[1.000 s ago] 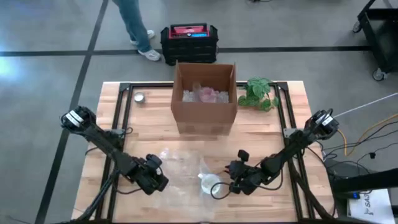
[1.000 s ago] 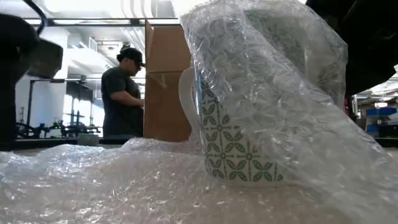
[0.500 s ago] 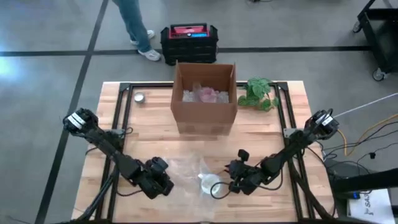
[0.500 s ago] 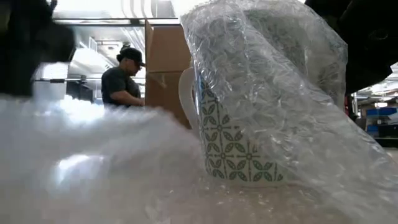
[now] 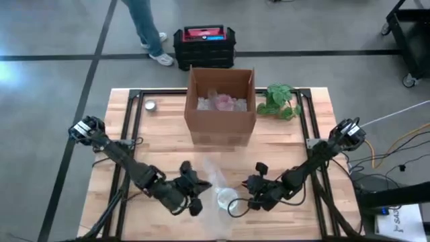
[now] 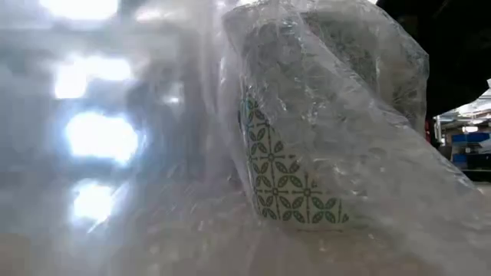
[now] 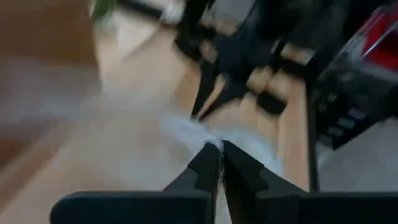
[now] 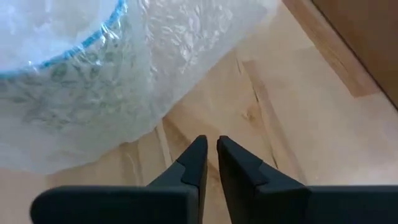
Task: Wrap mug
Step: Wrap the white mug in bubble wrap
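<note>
From above, the mug (image 5: 226,198) sits low in the centre of the frame on the wooden table (image 5: 168,151), bubble wrap (image 5: 209,176) spread around it. The left gripper (image 5: 197,193) is just left of the mug, the right gripper (image 5: 246,196) just right of it, and a cardboard box (image 5: 221,106) stands above them.

Down low, the leaf-patterned mug (image 6: 295,192) fills the middle, wrap (image 6: 115,138) veiling the whole left side.

Left wrist: fingers (image 7: 205,167) pinched together, seemingly on a fold of wrap (image 7: 193,132), though it's blurred.

Right wrist: fingers (image 8: 198,160) nearly touching, nothing between them, wrapped mug (image 8: 62,87) at upper left.
</note>
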### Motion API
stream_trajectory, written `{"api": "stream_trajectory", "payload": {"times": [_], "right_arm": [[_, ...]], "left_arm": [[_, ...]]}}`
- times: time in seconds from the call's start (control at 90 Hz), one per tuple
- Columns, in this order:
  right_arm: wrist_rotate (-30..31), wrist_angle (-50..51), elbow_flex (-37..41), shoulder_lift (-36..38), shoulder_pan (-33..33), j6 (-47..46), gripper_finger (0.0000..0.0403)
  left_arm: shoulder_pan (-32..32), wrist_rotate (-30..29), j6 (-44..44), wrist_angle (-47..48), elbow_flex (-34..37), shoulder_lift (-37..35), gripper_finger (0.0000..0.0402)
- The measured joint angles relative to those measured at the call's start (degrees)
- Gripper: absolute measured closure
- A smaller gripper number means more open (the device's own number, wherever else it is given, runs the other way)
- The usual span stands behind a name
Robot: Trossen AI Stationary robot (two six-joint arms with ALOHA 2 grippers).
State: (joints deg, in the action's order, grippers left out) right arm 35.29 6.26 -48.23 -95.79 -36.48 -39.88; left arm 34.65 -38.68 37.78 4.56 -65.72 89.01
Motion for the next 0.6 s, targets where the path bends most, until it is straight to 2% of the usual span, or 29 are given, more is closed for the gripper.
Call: {"api": "stream_trajectory", "payload": {"times": [0.122,0.311,0.522,0.6], "right_arm": [[-1.36,-1.77,0.0,0.0,0.01,0.06,0.0378],[-1.28,-2.73,0.0,0.0,0.03,0.04,0.0379],[-1.29,-3.42,0.0,0.0,0.27,0.05,0.0384],[-1.25,-3.71,0.0,0.0,0.38,0.11,0.0385]], "left_arm": [[-2.85,6.15,-2.85,-6.03,1.4,1.03,0.0401],[-5.09,10.91,-2.6,-9.68,1.69,6.69,0.0401],[-6.26,19.67,-2.75,-24.39,1.72,14.52,0.0401],[-6.48,21.56,-2.68,-26.55,1.72,16.97,0.0402]]}}
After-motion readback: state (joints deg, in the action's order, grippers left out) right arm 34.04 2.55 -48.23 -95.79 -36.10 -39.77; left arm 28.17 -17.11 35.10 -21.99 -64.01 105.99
